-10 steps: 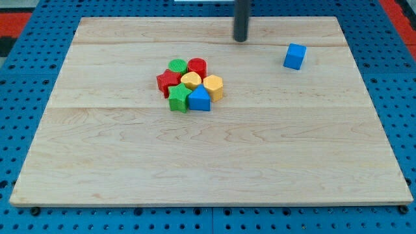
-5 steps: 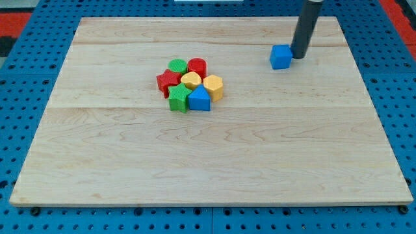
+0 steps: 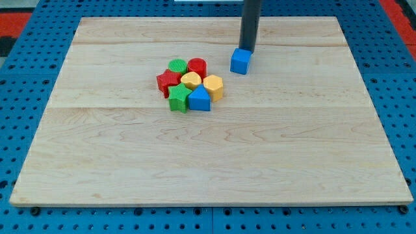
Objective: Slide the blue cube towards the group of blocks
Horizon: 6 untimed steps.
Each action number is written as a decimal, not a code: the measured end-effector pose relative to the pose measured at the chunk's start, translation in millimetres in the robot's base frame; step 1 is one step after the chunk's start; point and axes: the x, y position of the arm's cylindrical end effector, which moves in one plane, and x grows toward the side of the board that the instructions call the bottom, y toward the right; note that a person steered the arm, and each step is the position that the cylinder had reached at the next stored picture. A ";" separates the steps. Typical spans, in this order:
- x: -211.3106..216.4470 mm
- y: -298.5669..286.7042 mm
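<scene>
Camera view: my tip (image 3: 249,50) touches the blue cube (image 3: 240,62) from above.

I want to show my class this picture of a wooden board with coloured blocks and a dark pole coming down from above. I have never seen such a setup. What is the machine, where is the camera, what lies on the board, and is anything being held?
The dark pole is the end of a robot arm. It has no hand, only a straight rod, and my tip slides along the wooden board to push blocks. Nothing is held; things are only nudged.

There is one camera, looking down at the board from its near edge at a slant.

My tip sits at the upper right edge of the blue cube, close against it. To the view's left of the cube, apart from it, lies a tight group: a green cylinder, a red cylinder, a red star-like block, a yellow round block, a yellow hexagon, a green star-like block and a blue pointed block.
</scene>
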 end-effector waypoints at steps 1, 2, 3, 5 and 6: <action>6.3 -27.4; 16.5 -33.9; 23.1 -35.0; 22.2 -27.9; 20.8 -7.6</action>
